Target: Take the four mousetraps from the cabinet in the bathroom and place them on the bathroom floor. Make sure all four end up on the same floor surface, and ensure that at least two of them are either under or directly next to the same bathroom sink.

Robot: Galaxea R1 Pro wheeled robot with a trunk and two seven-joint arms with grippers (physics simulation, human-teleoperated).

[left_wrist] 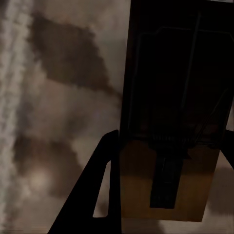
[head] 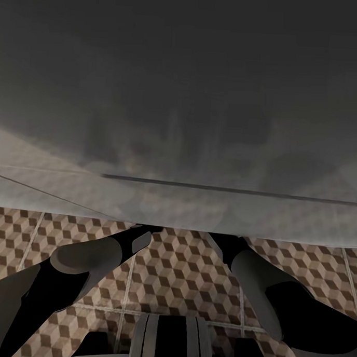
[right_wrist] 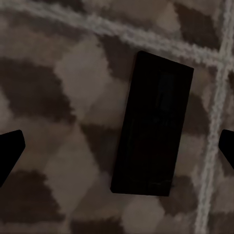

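Placement stage, as judged from the layout: both arms reach beneath the overhanging underside of the sink (head: 182,95), so the traps are being set on the bathroom floor (head: 179,272) under it. Right gripper (right_wrist: 117,146): jaws wide apart, only the 2 dark fingertips (right_wrist: 10,146) at the frame edges, touching nothing — 1 mousetrap (right_wrist: 152,131) lies flat on the patterned tile between them, beside a grout line, apparently released. Left gripper (left_wrist: 161,185): a second mousetrap (left_wrist: 168,146) sits close against 1 finger (left_wrist: 92,195) just above the tile; whether the jaws clamp it cannot be told. Next move, by judgement — lower and free the left trap near the first, then withdraw both arms without nudging either.
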